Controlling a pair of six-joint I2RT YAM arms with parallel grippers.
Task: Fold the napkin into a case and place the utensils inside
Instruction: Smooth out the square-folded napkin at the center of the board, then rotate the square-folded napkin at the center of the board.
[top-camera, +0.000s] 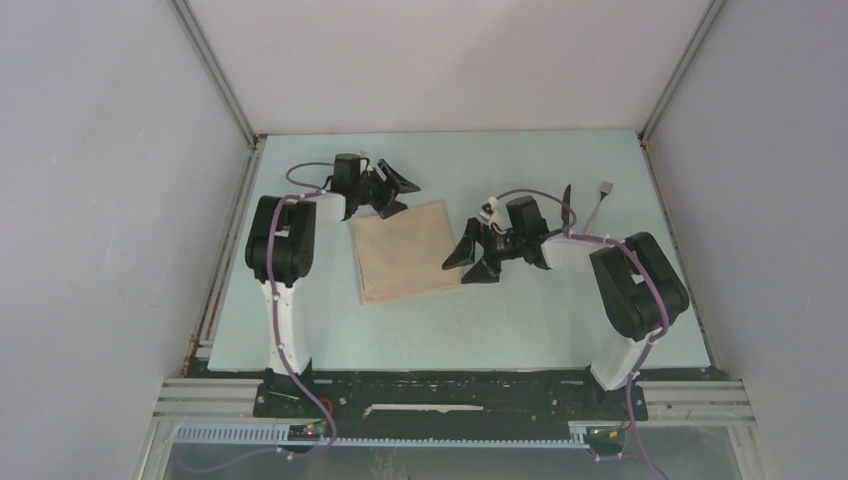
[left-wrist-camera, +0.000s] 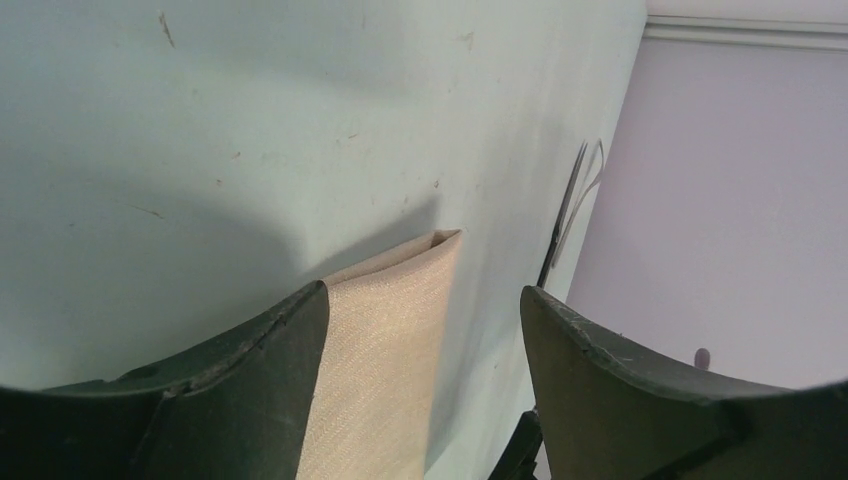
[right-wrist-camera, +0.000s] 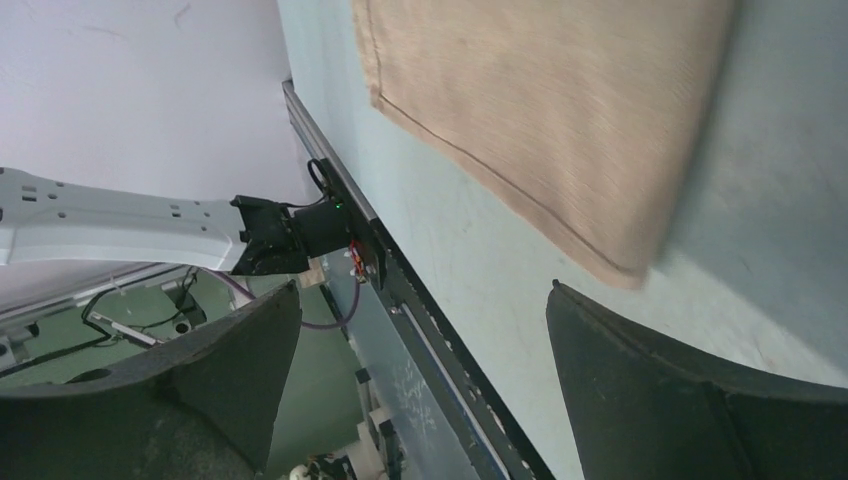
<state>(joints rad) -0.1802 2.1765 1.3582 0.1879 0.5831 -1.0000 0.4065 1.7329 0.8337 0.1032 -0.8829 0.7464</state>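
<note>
Two grippers: left gripper (top-camera: 405, 197) and right gripper (top-camera: 455, 273), both with jaws spread wide and nothing pinched in either.
Napkin: soft beige-tan square cloth napkin (top-camera: 405, 255), lying flat and a little skewed in the middle of the pale green table (top-camera: 520, 310), right between the two grippers.
Left gripper's spot: over the napkin's far edge, toward the far-right corner. On its wrist view one dark finger (left-wrist-camera: 250, 400) overlaps the cloth, but contact can't be judged.
Right gripper's spot: just beside the napkin's right edge, with its jaws clear of the cloth on its own wrist view.
Utensils: slender black knife (top-camera: 567, 203) and light grey fork (top-camera: 601, 203), side by side near the far-right edge of the table, well apart from the napkin and not held by anything.
Done so far: the left wrist view shows a doubled, rounded edge at the corner, so I'd say at least one fold is in.
Left to do: the cloth looks like a broad square, not a narrow oblong, so more folding is needed, then both utensils go in.
Hard to make out: how many layers the cloth has, since its near part is cut off behind the fingers. The fork's tines are too small to see.
</note>
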